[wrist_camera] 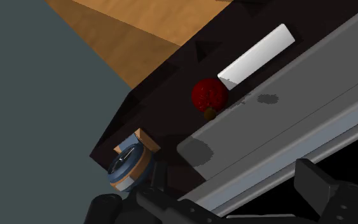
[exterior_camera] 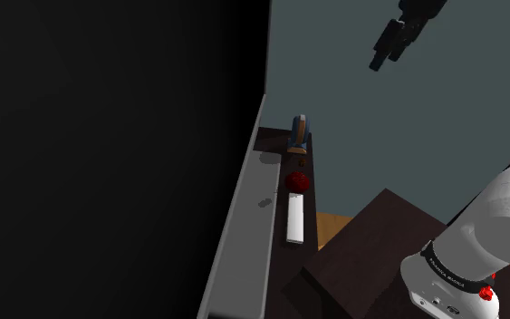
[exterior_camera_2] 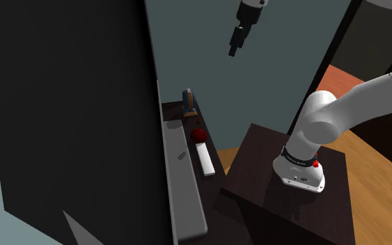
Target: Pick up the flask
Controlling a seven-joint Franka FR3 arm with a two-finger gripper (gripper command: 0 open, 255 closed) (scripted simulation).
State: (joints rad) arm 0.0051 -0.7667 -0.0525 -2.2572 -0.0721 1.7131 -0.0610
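A narrow dark tabletop (exterior_camera: 278, 263) runs along a tall, near-black panel (exterior_camera_2: 76, 104), with a long grey ledge (exterior_camera: 244, 236) on the panel side. At its far end, close to the dull grey-green wall (exterior_camera: 352, 136), stands a round blue clock with a tan band and base (exterior_camera: 300, 134). Nearer the stand come the small dark-red rounded flask (exterior_camera: 297, 181) and then a long white flat bar (exterior_camera: 294, 217), just beside each other. The black gripper (exterior_camera: 384, 56) hangs high above, well apart from the flask, fingers spread, clasping nothing. Orange-brown wooden floor (exterior_camera_2: 368, 153) shows beside the dark box stand (exterior_camera_2: 257, 174)
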